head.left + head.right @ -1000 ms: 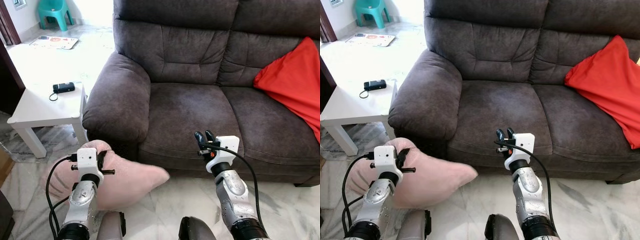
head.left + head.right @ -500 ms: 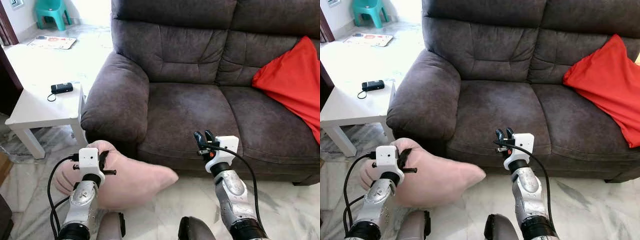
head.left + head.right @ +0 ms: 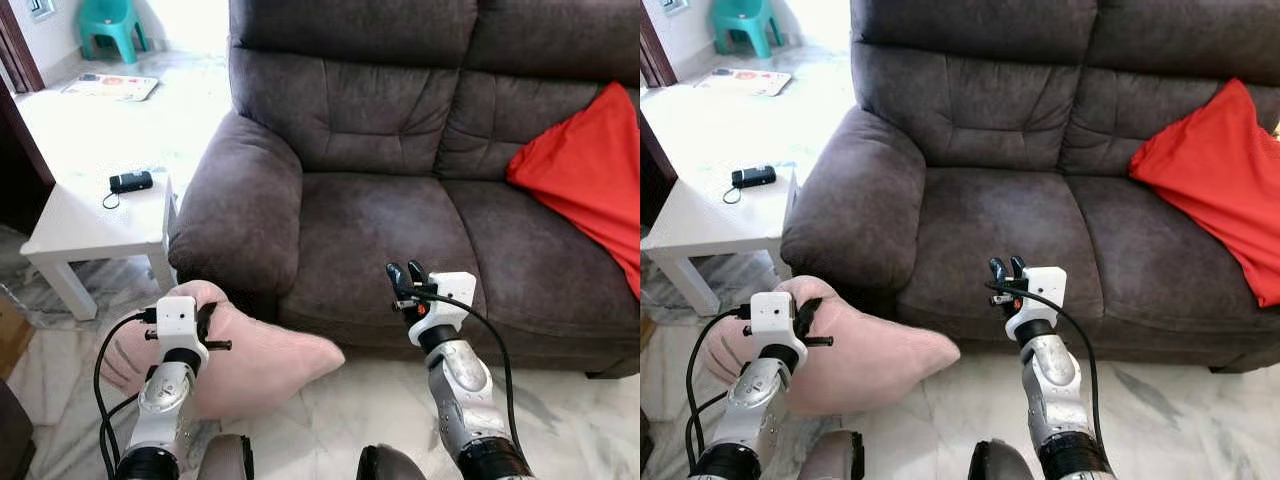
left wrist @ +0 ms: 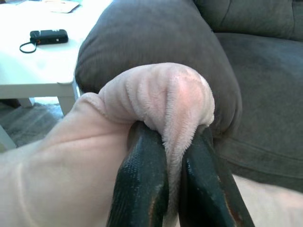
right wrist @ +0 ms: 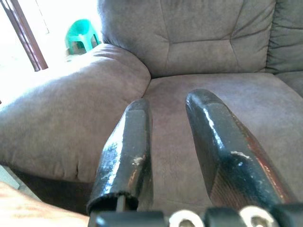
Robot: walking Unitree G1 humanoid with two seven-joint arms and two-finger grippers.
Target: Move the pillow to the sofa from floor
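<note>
1. Our left gripper (image 4: 173, 189) pinches a bunched fold of the pink pillow (image 3: 255, 365), the two black fingers (image 4: 142, 184) pressed together with the plush squeezed between them.
2. The pillow is low in front of the sofa's (image 3: 400, 220) left armrest (image 3: 240, 215), its bulk hanging from our left gripper over the marble floor (image 3: 330, 410) (we cannot tell whether its underside touches the tiles).
3. Our right gripper (image 3: 1006, 268) is held up in front of the sofa's seat edge, its fingers (image 5: 128, 151) slightly apart and holding nothing.
4. A red cushion (image 3: 590, 165) leans at the right end of the sofa seat.
5. To the left of the sofa stands a white side table (image 3: 90, 220) with a small black device (image 3: 130, 181) on it.
6. Farther back, a teal plastic stool (image 3: 108, 22) stands on the pale floor, with a flat mat (image 3: 110, 87) near it.
</note>
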